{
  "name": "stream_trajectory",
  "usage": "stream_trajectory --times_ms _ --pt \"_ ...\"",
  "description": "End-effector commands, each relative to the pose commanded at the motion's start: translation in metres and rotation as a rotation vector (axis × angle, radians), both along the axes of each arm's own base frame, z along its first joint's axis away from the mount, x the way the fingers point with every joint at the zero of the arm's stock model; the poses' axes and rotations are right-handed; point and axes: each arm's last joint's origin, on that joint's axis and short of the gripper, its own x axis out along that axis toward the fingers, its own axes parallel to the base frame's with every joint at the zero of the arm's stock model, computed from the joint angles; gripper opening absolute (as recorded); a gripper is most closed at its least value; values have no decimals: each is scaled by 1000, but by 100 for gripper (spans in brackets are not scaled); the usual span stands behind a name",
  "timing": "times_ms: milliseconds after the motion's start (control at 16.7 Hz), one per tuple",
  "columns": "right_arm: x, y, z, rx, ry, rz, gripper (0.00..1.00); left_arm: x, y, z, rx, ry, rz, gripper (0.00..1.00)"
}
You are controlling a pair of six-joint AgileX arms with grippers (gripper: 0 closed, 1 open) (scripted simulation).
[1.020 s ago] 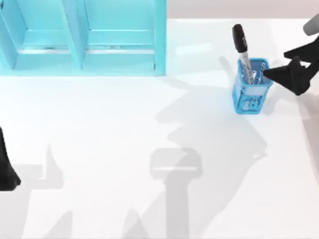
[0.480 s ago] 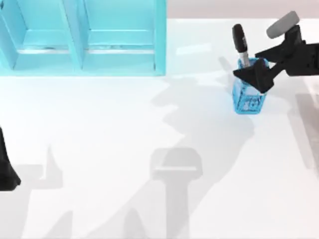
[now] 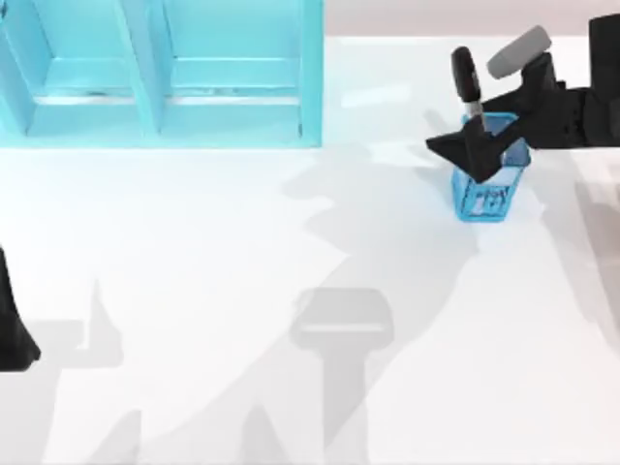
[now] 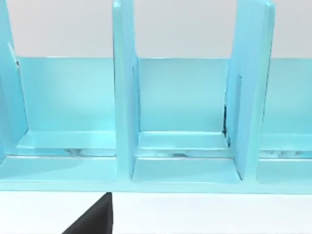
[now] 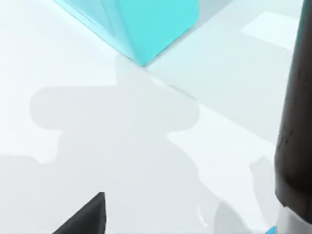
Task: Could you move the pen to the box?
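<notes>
The pen (image 3: 466, 82), with a thick black cap and a grey barrel, stands in a small blue mesh holder (image 3: 487, 199) at the table's back right. My right gripper (image 3: 461, 155) hovers open over the holder's top, close beside the pen's barrel and holding nothing. In the right wrist view the pen's cap (image 5: 296, 122) looms close beside one fingertip (image 5: 85, 217). The box (image 3: 160, 73), a cyan case with upright dividers, stands at the back left, and it also faces the left wrist view as the box (image 4: 122, 97). My left gripper (image 3: 15, 334) stays parked at the left edge.
A corner of the cyan box (image 5: 141, 24) reaches into the right wrist view. Between the holder and the box lies bare white table (image 3: 291, 291) crossed by arm shadows. The table's back edge runs just behind the pen.
My right gripper has travelled left from beside the holder to over its top, close to the pen. Pen, holder and left arm have stayed put.
</notes>
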Motion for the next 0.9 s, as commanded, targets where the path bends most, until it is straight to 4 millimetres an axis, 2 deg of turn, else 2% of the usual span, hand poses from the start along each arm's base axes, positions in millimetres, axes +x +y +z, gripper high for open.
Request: stream_trajectory --times_ms 720,900 --pt "0 0 0 0 0 0 2 0 0 0 0 0 0 100" --pt "0 0 0 0 0 0 0 0 0 0 0 0 0 100"
